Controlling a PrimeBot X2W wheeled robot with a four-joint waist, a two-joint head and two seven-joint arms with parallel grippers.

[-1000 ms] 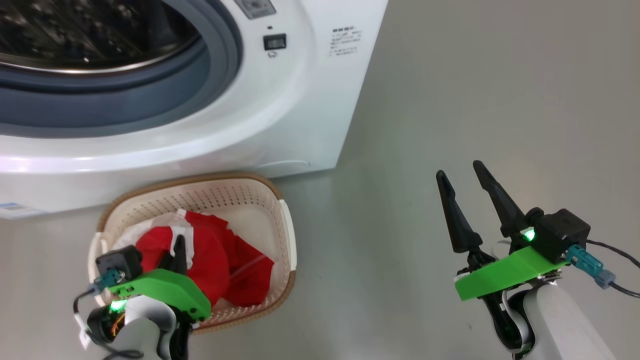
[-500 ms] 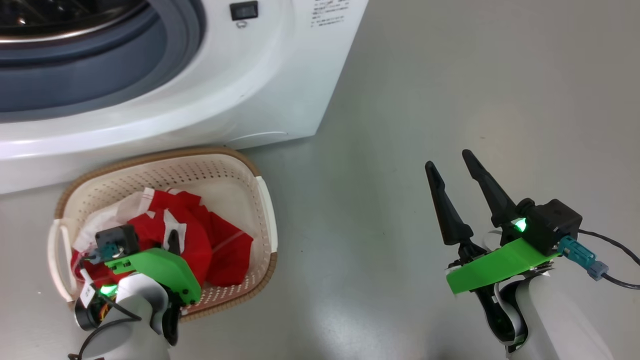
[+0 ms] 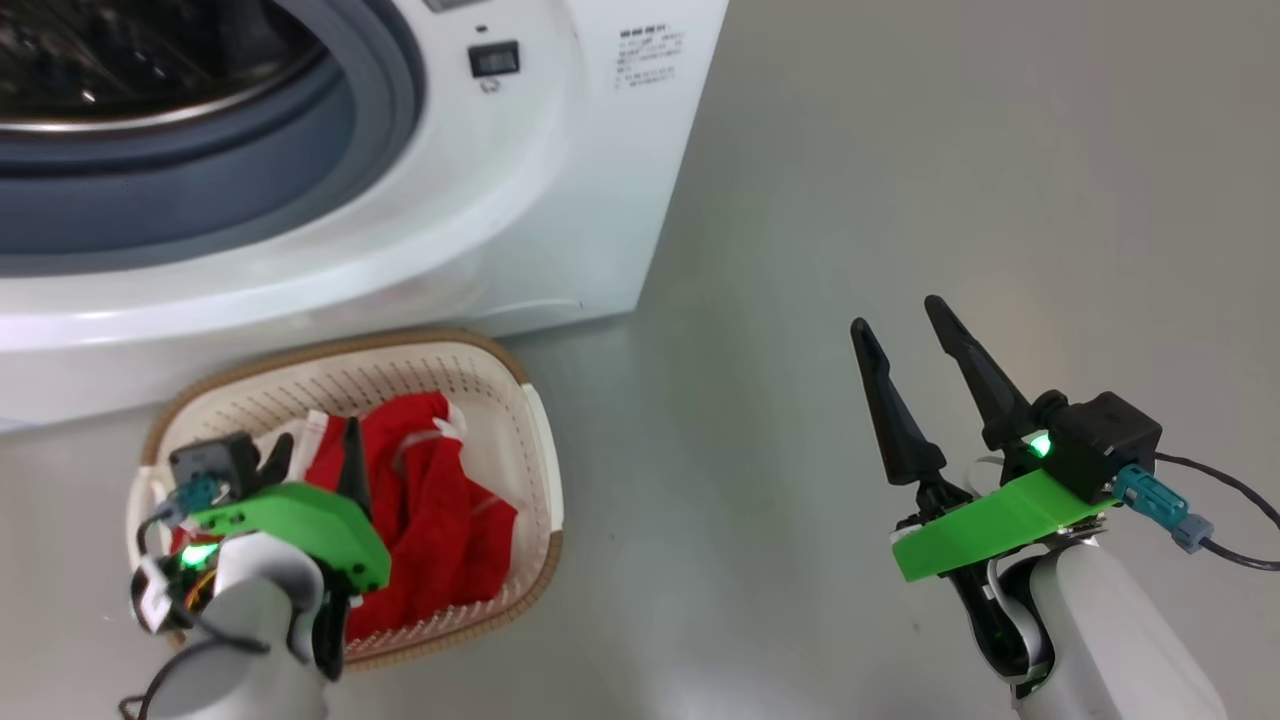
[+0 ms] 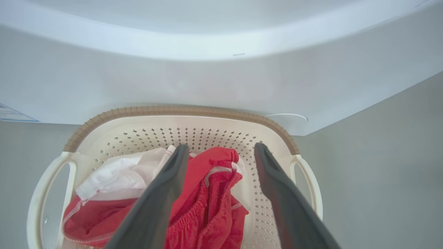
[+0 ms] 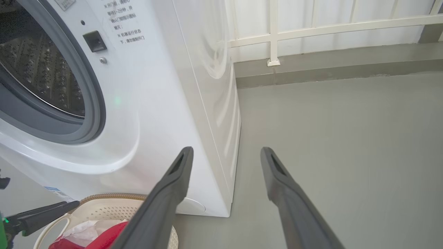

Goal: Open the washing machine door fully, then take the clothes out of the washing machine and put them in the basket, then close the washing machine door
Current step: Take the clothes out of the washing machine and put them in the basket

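On smooth grey floor (image 3: 900, 150), white railing (image 5: 273, 31) behind, basket (image 3: 400, 375) beside washing machine (image 3: 560, 190)

The left gripper (image 3: 312, 445) and the right gripper (image 3: 897, 320) are each showing 2 long, dark, pointy fingers (image 4: 155, 207), and each one is sitting on a bright green plastic plate (image 3: 1000, 520). A small black box (image 3: 1110, 450) is riding on each green plate, a little green light (image 3: 1040, 446) is glowing beside it, and a blue-green plug (image 3: 1150, 492) with a grey end is sticking out on the right arm, with a thin black cable (image 3: 1230, 555) trailing from it. Both forearms (image 3: 1110, 640) are looking smooth, round and white, and the left one is showing thin orange and black wires (image 3: 205, 600) near its wrist.
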